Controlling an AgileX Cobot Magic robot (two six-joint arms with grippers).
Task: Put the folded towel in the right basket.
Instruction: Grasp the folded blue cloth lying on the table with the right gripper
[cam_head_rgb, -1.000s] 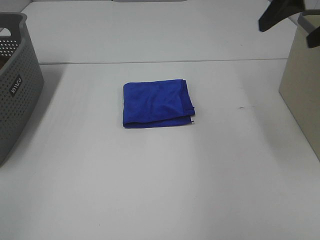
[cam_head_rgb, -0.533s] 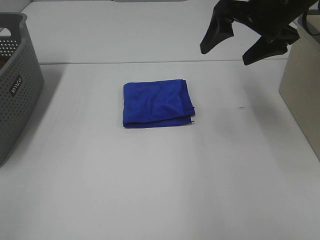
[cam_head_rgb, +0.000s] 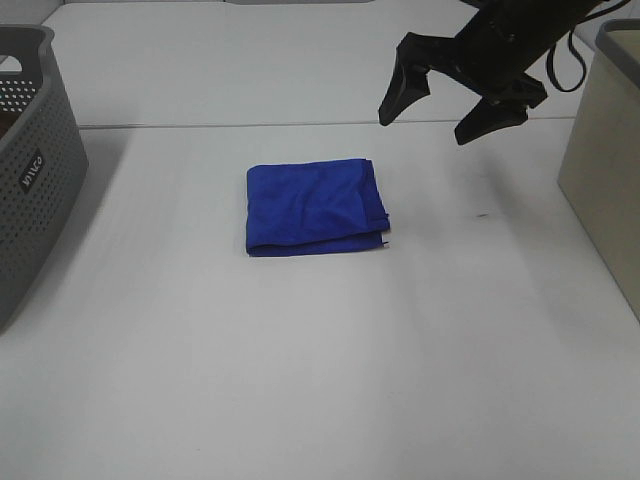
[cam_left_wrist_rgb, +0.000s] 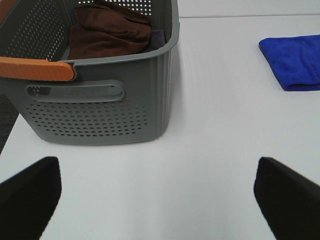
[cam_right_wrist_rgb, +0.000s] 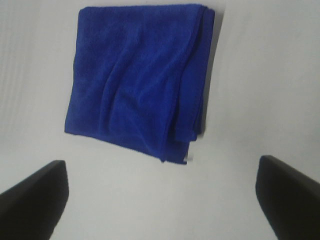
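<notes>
A folded blue towel (cam_head_rgb: 314, 206) lies flat on the white table near the middle; it also shows in the right wrist view (cam_right_wrist_rgb: 137, 80) and at the edge of the left wrist view (cam_left_wrist_rgb: 294, 61). My right gripper (cam_head_rgb: 437, 107) is open and empty, in the air above the table to the upper right of the towel. In the right wrist view its fingertips (cam_right_wrist_rgb: 30, 192) frame the towel from above. The beige right basket (cam_head_rgb: 607, 150) stands at the right edge. My left gripper (cam_left_wrist_rgb: 157, 192) is open and empty beside the grey basket, out of the high view.
A grey perforated basket (cam_head_rgb: 28, 150) stands at the left edge; in the left wrist view it (cam_left_wrist_rgb: 95, 95) holds brown cloth (cam_left_wrist_rgb: 107, 32) and has an orange handle (cam_left_wrist_rgb: 35, 68). A table seam runs behind the towel.
My right arm has swung in from the right basket towards the towel, moving left and lower over the table. The towel has not moved.
</notes>
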